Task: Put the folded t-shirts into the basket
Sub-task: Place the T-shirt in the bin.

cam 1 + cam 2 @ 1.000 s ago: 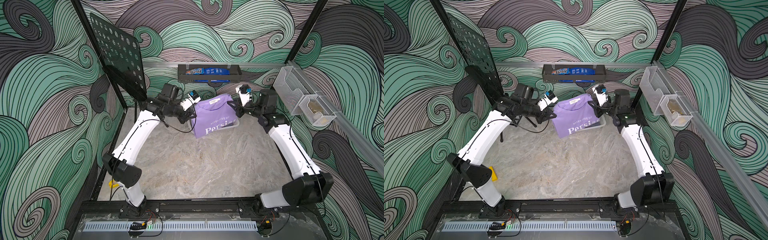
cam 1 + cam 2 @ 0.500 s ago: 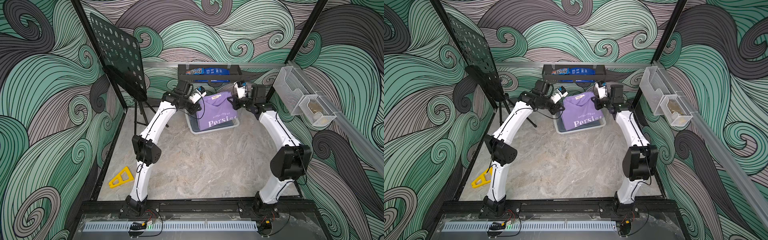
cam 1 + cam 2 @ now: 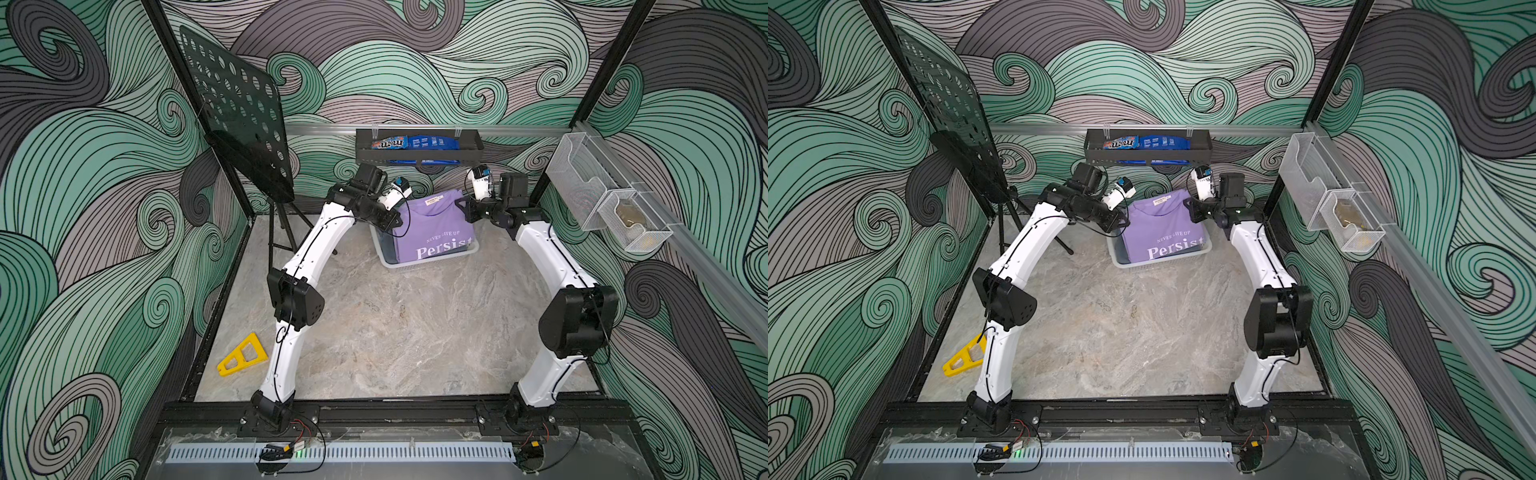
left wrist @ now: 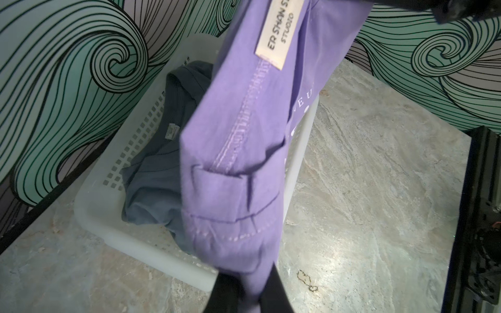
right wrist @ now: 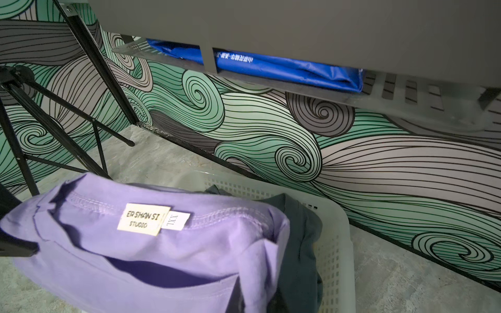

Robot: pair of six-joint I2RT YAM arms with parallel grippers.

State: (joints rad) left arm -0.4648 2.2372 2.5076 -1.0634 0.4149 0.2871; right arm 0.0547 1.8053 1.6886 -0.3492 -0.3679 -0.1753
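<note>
Free room over the bare tabletop [image 3: 415, 332], centre and front. Crowded at the back by the black wall tray [image 3: 419, 154] above the basket [image 3: 385, 259] and stand legs [image 3: 272, 237] near its left side. Blocked over the basket mouth by the lavender t-shirt [image 3: 432, 226].

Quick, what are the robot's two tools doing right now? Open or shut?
Left tool: shut, holding the purple shirt.
Right tool: shut, holding the other top corner of it.
</note>
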